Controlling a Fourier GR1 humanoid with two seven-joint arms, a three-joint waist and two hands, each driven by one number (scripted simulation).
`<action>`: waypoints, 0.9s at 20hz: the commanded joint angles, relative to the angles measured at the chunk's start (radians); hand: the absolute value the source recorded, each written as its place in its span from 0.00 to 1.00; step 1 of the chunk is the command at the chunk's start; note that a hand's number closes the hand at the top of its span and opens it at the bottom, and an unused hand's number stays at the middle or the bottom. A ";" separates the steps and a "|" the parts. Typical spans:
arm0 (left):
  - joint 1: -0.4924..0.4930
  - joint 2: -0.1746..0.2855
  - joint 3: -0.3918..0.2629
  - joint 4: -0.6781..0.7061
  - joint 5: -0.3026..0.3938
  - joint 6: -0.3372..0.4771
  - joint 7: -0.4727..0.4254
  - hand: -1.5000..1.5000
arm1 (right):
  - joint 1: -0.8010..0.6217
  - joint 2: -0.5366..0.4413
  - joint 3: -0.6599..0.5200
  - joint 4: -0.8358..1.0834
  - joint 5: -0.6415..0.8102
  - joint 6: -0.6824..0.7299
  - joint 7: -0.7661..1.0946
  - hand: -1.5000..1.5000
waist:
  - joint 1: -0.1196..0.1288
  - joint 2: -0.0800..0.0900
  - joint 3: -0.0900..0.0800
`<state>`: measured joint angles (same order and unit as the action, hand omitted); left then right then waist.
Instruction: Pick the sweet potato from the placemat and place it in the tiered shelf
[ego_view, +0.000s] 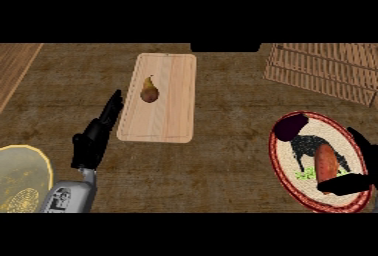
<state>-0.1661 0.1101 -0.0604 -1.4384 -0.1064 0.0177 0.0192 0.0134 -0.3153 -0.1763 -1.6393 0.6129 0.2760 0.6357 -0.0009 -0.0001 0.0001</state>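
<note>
One each: sweet potato (327, 159), pear (150, 91), dark vegetable (290, 126), cutting board (159, 125), placemat (275, 155), shelf (319, 70), yellow plate (22, 172); two hands (92, 141) (345, 185)

Sweet potato (328, 159): orange-brown, long, lying flat on right half of placemat (275, 150), lengthwise up-down in view. Mat: oval, cream w/ red rim, black animal print. Slatted wood shelf (325, 72) top right, well apart.

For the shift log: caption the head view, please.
Right hand at the sweet potato on the placemat; left hand open beside the board; shelf beyond.
</note>
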 joint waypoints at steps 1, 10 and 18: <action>0.066 -0.027 -0.030 -0.097 -0.024 0.007 0.021 0.50 | -0.044 -0.008 -0.026 0.071 0.017 0.004 -0.025 0.00 | 0.003 0.000 0.000; -0.011 -0.019 0.031 -0.007 -0.012 -0.029 0.003 0.50 | -0.036 0.058 0.021 0.193 0.094 -0.083 -0.125 0.00 | 0.002 0.000 0.000; -0.018 -0.004 0.057 0.022 -0.023 -0.041 -0.022 0.50 | -0.006 0.035 0.060 0.179 0.111 0.004 -0.128 1.00 | 0.000 0.000 0.000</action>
<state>-0.1891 0.0928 -0.0192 -1.4406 -0.1319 -0.0109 0.0383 -0.0111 -0.2829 -0.1717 -1.4446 0.6833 0.2472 0.4949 -0.0012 -0.0002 -0.0001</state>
